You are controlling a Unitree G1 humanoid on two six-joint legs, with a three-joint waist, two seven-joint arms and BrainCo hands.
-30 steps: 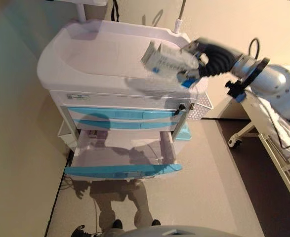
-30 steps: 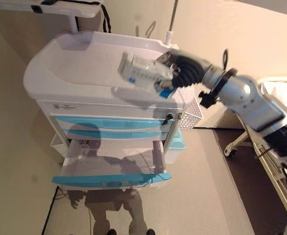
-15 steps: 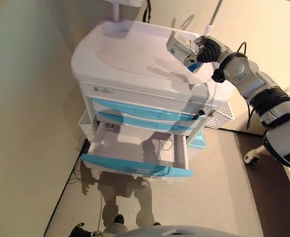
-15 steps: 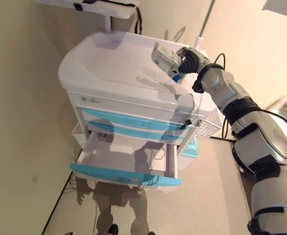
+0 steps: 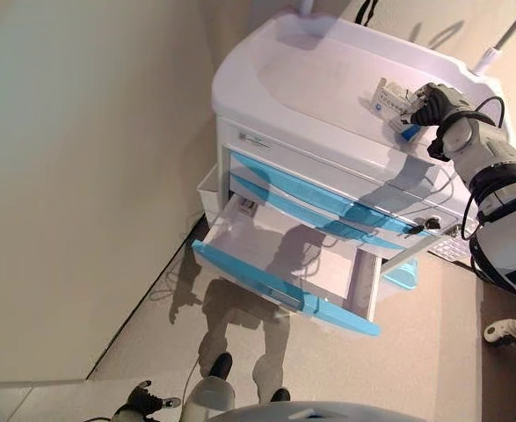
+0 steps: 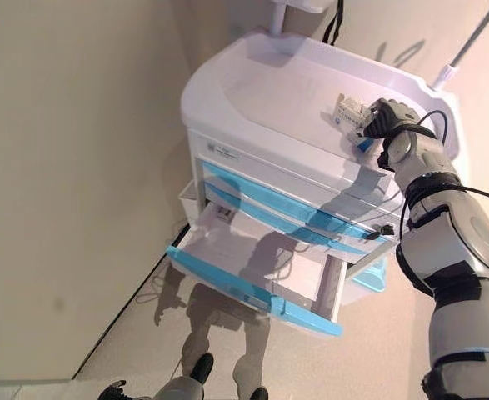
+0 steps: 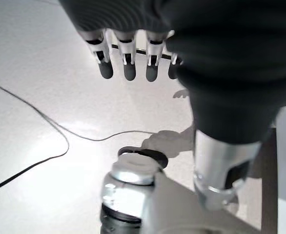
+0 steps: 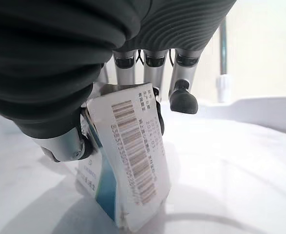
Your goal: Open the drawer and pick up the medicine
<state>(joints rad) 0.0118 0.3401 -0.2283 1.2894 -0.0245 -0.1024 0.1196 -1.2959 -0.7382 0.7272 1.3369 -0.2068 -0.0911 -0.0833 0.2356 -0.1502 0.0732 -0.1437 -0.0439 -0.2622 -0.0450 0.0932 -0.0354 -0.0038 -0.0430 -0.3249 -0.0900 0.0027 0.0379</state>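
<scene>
**Medicine box held over the cart top, bottom drawer open**

The medicine box [image 8: 125, 161], a single white carton with a blue patch and a barcode on one face, is clamped in the right robot hand [image 5: 432, 103]. In the right wrist view the thumb presses one side of the box and curled fingers [image 8: 181, 95] close on it from the other side, with one dark fingertip standing free just beside the carton's upper edge. The box's lower corner is at or just above the white surface below it; whether it touches cannot be told. In the head views the carton [image 6: 350, 112] juts out from the fingers toward the middle of the cart top, its long axis lying roughly level and running from the hand toward the robot's left.

It sits over the right rear part of the cart [image 5: 301, 88], a white medical trolley with a raised rim around a shallow top. The front of the cart carries three blue-fronted drawers. The two upper drawers [image 5: 328, 198] are shut; the bottom drawer [image 5: 284, 264] is pulled well out, and its pale inside shows only shadow.

The left robot hand [image 7: 133, 61] appears in its own wrist view and at the bottom edge of the head views, hanging over the floor [image 7: 45, 87] with its fingers straight and relaxed, holding nothing.

A thin pole [image 6: 465, 42] rises at the far right corner of the cart, and a beige wall [image 5: 73, 176] stands to the left.
</scene>
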